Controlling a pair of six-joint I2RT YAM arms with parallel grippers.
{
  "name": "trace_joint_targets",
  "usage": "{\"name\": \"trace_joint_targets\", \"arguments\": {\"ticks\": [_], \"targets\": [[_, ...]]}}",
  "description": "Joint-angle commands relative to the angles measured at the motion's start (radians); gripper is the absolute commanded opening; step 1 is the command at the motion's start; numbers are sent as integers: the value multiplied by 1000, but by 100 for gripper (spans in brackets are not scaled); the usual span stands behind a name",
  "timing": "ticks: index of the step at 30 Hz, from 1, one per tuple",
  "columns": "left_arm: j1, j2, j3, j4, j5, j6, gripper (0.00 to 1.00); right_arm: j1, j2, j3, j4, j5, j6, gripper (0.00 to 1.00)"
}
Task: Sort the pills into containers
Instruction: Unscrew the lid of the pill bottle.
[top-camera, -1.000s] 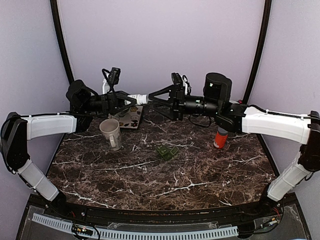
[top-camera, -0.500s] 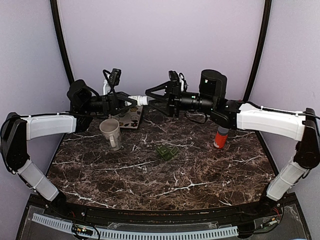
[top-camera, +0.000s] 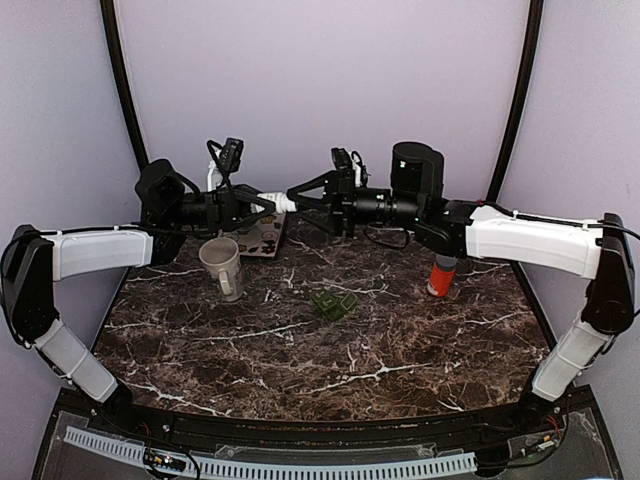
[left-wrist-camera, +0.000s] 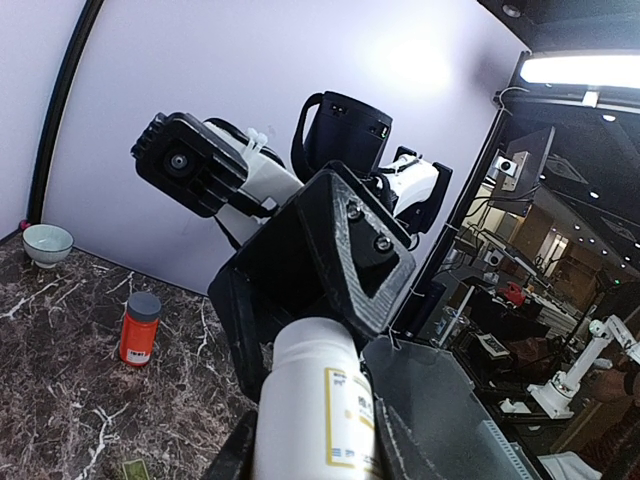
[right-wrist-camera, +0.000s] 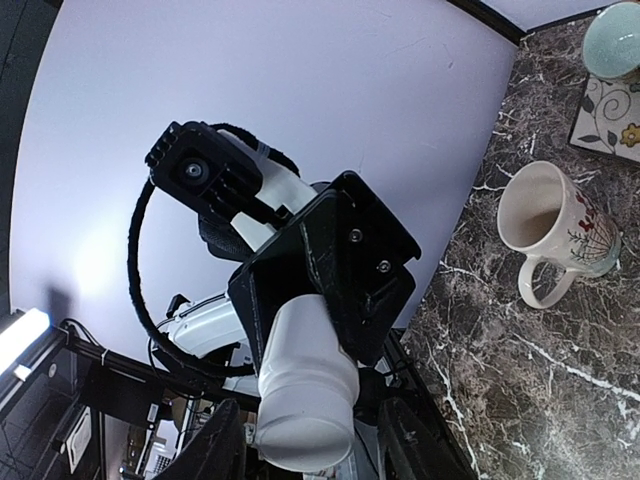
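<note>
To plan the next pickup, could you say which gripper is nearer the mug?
Left. The left gripper, holding the white bottle, hangs high above the level of the mug; the right gripper is farther off to its right.

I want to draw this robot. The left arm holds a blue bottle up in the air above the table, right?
Not quite. The bottle is white, not blue; the left wrist view shows it. The left end effector does hold it up in the air above the table.

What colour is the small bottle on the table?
The bottle is orange-red with grey cap; best in left wrist view.
</note>
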Motion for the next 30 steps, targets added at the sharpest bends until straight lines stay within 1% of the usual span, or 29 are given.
{"name": "trace_joint_targets", "arguments": {"ticks": [1, 6, 11, 13, 17, 24, 30], "targets": [[-10, -38, 11, 0, -7, 20, 0, -7, 9, 44, 14, -8, -4, 43], [-12, -39, 14, -15, -9, 33, 0, -6, 16, 56, 7, -16, -15, 31], [-14, -45, 11, -27, -29, 40, 0, -7, 24, 75, -28, -32, -57, 12], [-14, -49, 5, -24, -38, 34, 0, -7, 24, 79, -43, -31, -86, 7], [-14, -42, -3, 30, -48, -19, 0, -7, 24, 103, -102, -29, -202, 5], [-14, -38, -7, 111, -63, -107, 0, -7, 9, 110, -143, -36, -387, 5], [-13, -32, -11, 162, -62, -173, 0, -7, 5, 135, -217, -41, -598, 4]]}}
